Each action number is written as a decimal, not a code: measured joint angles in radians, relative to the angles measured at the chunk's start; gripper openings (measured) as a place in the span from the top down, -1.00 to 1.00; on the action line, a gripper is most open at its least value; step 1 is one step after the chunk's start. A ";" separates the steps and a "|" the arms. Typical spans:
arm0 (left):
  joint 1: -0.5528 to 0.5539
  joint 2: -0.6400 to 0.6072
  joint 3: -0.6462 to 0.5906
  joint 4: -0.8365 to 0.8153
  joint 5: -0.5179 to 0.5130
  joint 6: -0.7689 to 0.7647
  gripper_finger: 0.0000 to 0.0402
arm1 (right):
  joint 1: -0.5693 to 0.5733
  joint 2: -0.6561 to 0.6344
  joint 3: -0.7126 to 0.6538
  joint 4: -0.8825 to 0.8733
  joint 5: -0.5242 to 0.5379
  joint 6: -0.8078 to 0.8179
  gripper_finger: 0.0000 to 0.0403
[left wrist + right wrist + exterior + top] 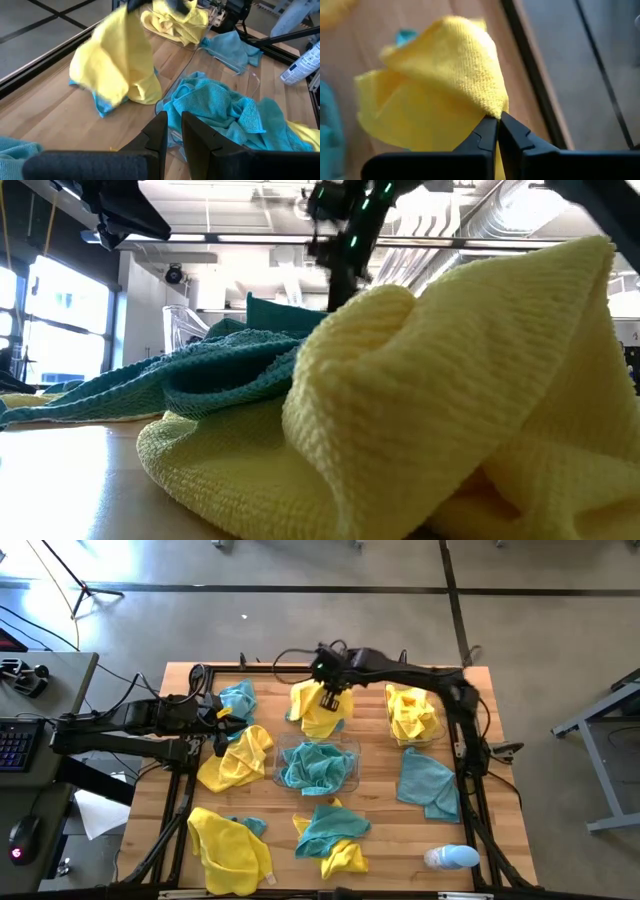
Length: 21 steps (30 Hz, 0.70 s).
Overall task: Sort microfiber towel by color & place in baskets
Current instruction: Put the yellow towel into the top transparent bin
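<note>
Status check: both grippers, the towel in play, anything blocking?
Right gripper shut on yellow towel, far side of table. Left gripper waiting near teal basket, empty. Nothing blocking.

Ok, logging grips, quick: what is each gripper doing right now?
Left gripper: nearly closed, holding nothing.
Right gripper: closed on a yellow towel.

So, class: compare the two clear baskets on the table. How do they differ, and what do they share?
The middle basket holds teal towels; the right basket holds yellow towels. The middle basket sits at the table's centre; the right basket sits nearer the far right side. Both are clear plastic bins already holding towels.
</note>
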 joint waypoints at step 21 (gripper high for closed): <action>0.000 0.021 0.000 0.035 -0.008 -0.037 0.79 | 0.012 -0.604 0.000 -0.364 0.442 0.299 1.00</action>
